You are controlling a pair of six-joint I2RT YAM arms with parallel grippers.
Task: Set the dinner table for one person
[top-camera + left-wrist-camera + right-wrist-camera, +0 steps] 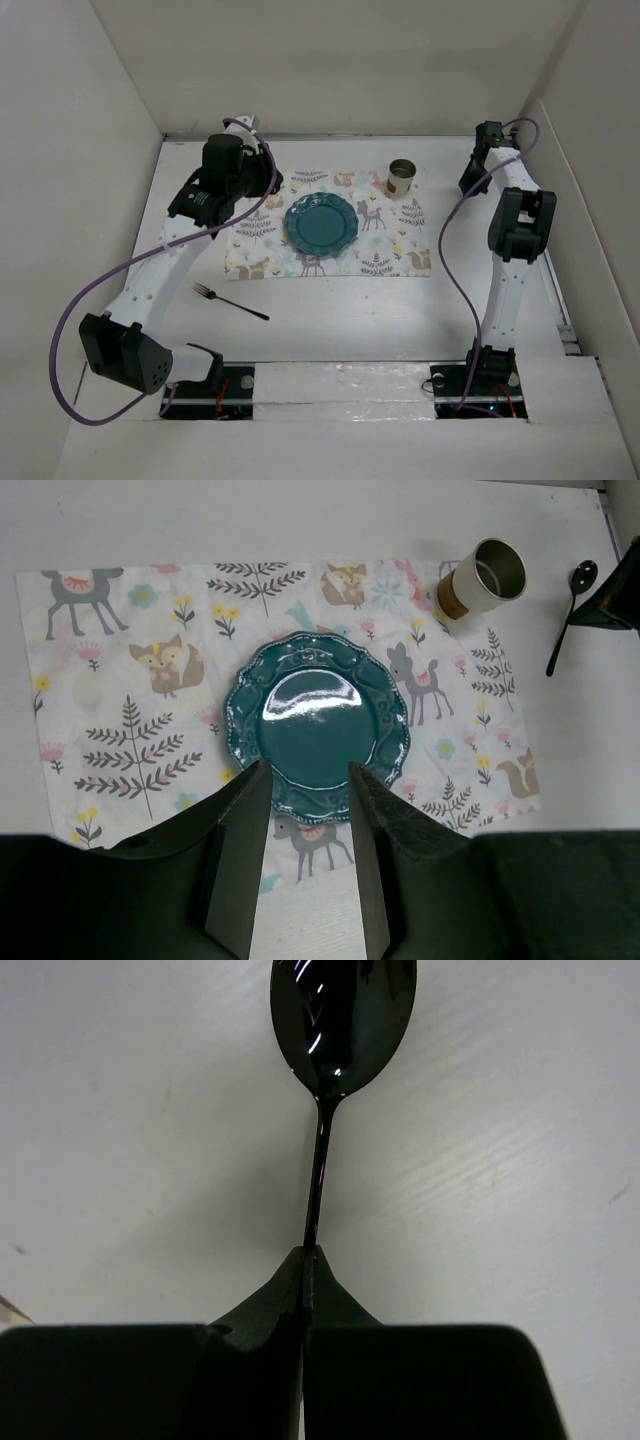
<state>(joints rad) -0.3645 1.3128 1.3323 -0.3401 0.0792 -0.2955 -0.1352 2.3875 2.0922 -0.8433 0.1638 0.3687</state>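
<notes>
A teal plate [321, 222] [318, 725] lies in the middle of the deer-print placemat [400, 255] [130, 680] on the white dinner table [350, 310]. A metal cup [400, 178] [485, 577] stands at the mat's far right corner. My left gripper [308, 770] hangs open and empty high above the mat's near edge. To the right of the cup lies a black spoon [566, 620] [343, 1025]. My right gripper [311, 1252] [468, 183] is shut on its thin handle, low over the table. A black fork [230, 301] lies on the table, near left of the mat.
White walls close in the table at the back and on both sides. The right arm [520, 225] stands along the right edge, and its purple cable [450, 240] loops down just past the mat's right end. The left arm [165, 255] leans over the table's left side.
</notes>
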